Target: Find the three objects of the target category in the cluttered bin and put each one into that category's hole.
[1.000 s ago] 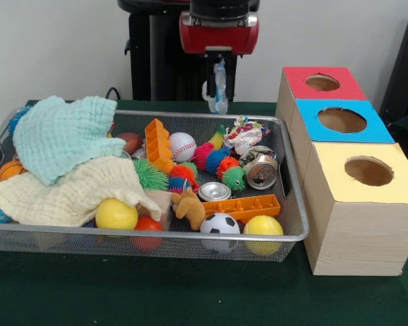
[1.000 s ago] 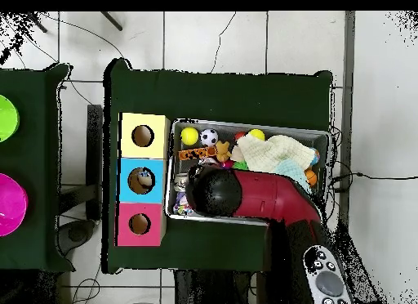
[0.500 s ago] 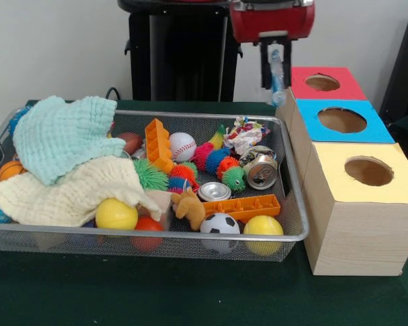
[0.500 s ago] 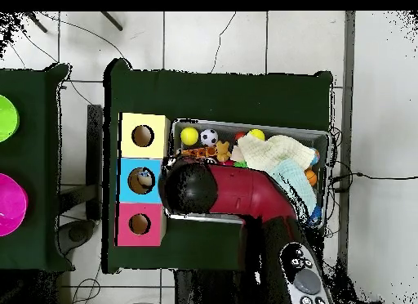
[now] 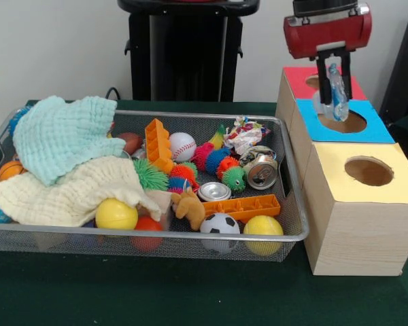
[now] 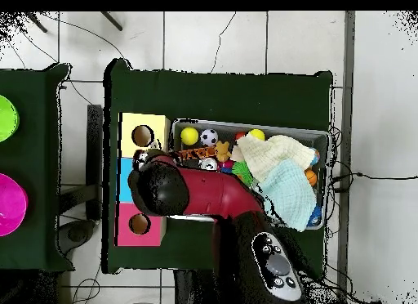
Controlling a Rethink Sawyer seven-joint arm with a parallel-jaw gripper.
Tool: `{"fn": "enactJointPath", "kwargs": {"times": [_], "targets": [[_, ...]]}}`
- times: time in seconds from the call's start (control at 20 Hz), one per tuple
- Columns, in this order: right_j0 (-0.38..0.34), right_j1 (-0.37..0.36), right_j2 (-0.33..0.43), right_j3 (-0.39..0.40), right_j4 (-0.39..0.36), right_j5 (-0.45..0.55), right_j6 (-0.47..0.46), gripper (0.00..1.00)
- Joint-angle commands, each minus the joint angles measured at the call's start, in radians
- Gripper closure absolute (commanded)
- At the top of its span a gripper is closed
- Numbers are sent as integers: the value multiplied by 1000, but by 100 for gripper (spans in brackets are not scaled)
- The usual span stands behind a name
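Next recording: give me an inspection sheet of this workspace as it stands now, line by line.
Surface: dark green table cloth, bearing bin and boxes.
Job's things: wire mesh bin full of items; red-topped box's hole partly hidden behind the claw.
Clutter: two muslin cloths heaped over one end of the bin; balls, crushed cans, orange blocks, spiky toys, crumpled wrapper beside them. Blue-topped box and yellow-topped box stand in line with the red one.
Claw: claw shut on a clear crumpled plastic bottle, above the blue-topped box's hole.
Cables: black cables on the tiled floor.
Surroundings: second table with green and pink bowls.
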Motion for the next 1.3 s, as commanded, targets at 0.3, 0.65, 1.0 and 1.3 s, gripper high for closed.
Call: {"fn": "enactJointPath", "kwargs": {"times": [0.3,0.65,1.0,1.3], "targets": [[9,124,76,118,69,-82,217,100],[37,188,40,134,85,-62,232,100],[52,223,24,142,88,-106,233,100],[53,244,22,136,93,-121,225,100]]}}
